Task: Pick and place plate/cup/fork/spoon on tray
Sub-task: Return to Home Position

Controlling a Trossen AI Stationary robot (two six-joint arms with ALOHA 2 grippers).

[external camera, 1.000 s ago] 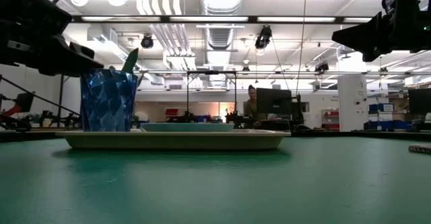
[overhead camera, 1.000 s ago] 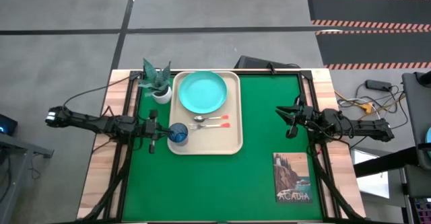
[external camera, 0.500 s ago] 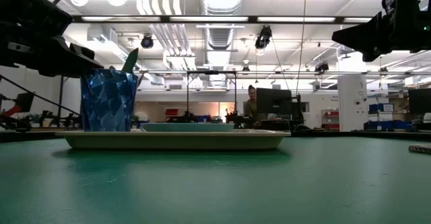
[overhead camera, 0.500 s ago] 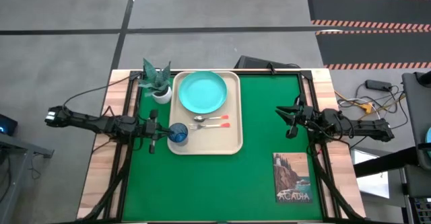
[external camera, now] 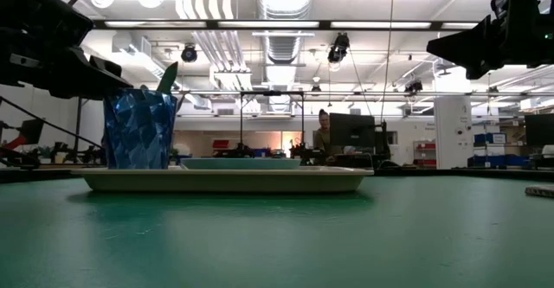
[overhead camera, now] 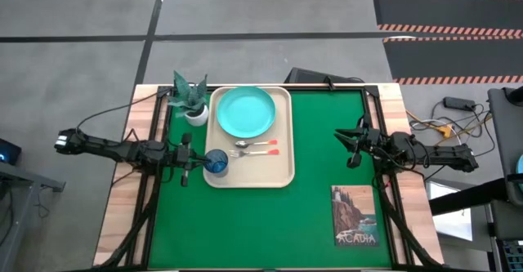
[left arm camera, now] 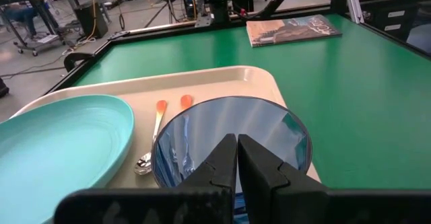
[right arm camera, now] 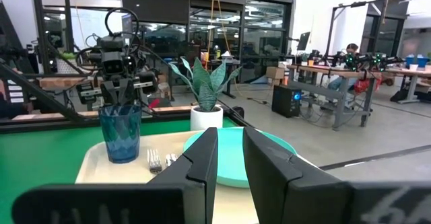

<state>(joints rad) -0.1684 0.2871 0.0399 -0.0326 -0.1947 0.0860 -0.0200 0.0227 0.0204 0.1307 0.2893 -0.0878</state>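
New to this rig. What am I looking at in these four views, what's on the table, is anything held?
Two dark robot arms work at a green table. The high view looks straight down; the low view looks level across the tabletop; each wrist view looks out past that arm's own fingers.

On the beige tray sit a teal plate, a fork, a spoon and a blue cup. Beside the tray stands a potted plant; a picture book lies near the right arm.

The left gripper sits at the cup's rim, fingers nearly together over its edge; a real grip isn't clear. The right gripper waits over bare table, holding nothing.
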